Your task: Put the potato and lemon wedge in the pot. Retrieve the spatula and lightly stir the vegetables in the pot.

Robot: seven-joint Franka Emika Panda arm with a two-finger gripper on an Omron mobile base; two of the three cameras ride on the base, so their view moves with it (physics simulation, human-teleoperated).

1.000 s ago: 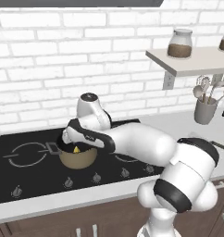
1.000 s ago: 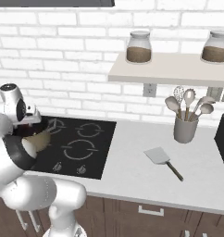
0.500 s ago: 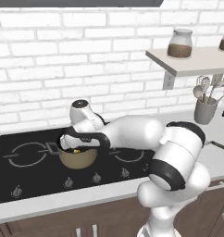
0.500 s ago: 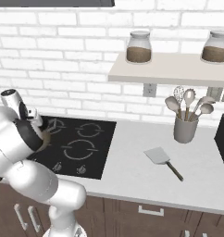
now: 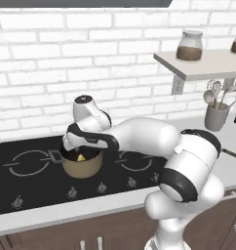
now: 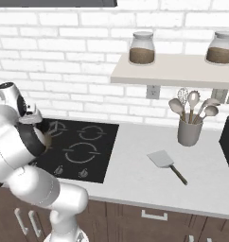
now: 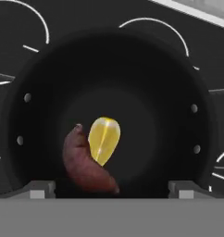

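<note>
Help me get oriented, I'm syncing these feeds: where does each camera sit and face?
Left base view: behind-left, over the arm, at the pot on the cooktop.
Right base view: behind-right; arm at left, spatula on the counter.
Hand view: looks down into the pot at lemon wedge and potato; hand fingertips show.
Base views share cooktop and shelf.

A matt tan pot [image 5: 82,165], dark and dull inside, sits on the glossy black glass cooktop [image 5: 32,183] near its middle. In the pot, a rough, reddish-brown potato [image 7: 84,164] touches a smooth, waxy yellow lemon wedge [image 7: 103,140]. On the pale, matt stone-like worktop [image 6: 135,170], toward its front edge, lies a spatula [image 6: 166,164] with a dull grey blade and dark handle. Clear glass jars [image 6: 142,48] stand on the shelf against the white brick wall [image 6: 78,56].
</note>
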